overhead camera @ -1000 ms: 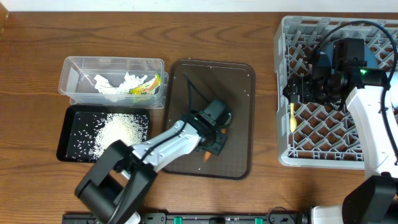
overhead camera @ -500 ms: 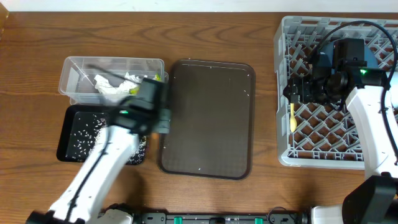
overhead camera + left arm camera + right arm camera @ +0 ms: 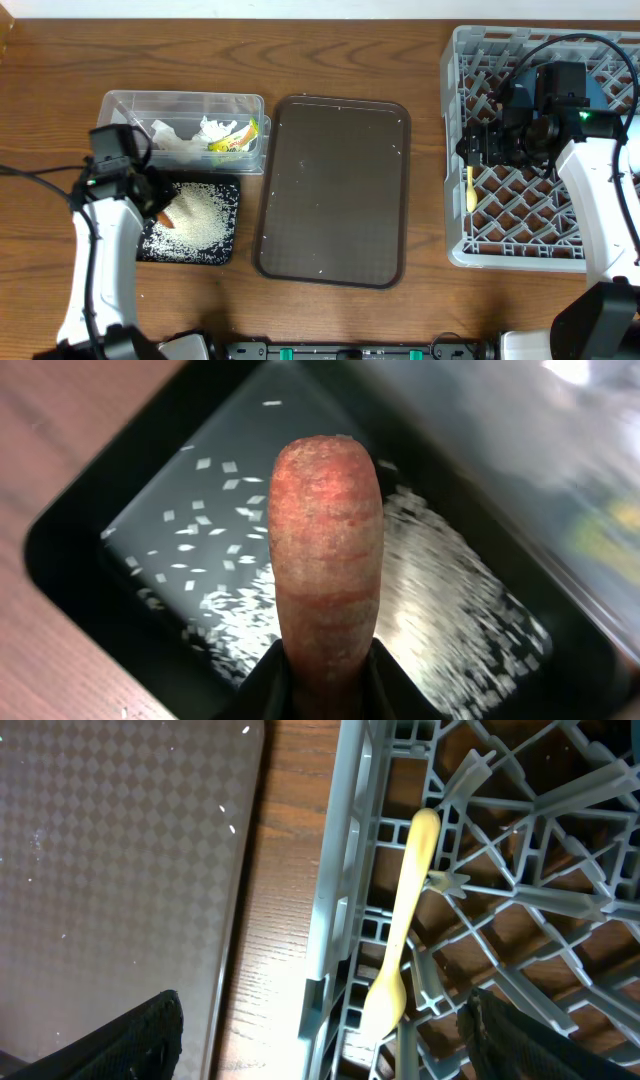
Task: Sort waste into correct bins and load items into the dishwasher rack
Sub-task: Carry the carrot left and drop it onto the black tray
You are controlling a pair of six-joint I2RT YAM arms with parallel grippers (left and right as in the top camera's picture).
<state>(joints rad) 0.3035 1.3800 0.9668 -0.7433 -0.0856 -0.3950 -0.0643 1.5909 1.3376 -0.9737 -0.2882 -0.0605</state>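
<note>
- Wooden bench (image 3: 430, 150), seen from overhead: one brown serving tray (image 3: 335, 190) at the middle, two bins to its left, and one grey dishwasher rack (image 3: 455, 240) at the right edge.
- Left tool (image 3: 325, 672): clamped on the single orange carrot (image 3: 328, 540) by its thin end, held over the black tray (image 3: 200, 259).
- Black tray: one heap of white rice (image 3: 200, 215), with loose grains around it.
- Clear tub (image 3: 115, 120), touching the black tray's far side: crumpled white paper scraps (image 3: 210, 130) and one yellow-green wrapper (image 3: 232, 141), its print too small to read.
- Right tool (image 3: 330, 1040): fingers wide apart and gripping nothing, over the rack's left wall.
- One pale yellow spoon (image 3: 405, 920): lying in the rack along that wall, beneath the right tool.
- Serving tray: a few stray white grains on its surface.
</note>
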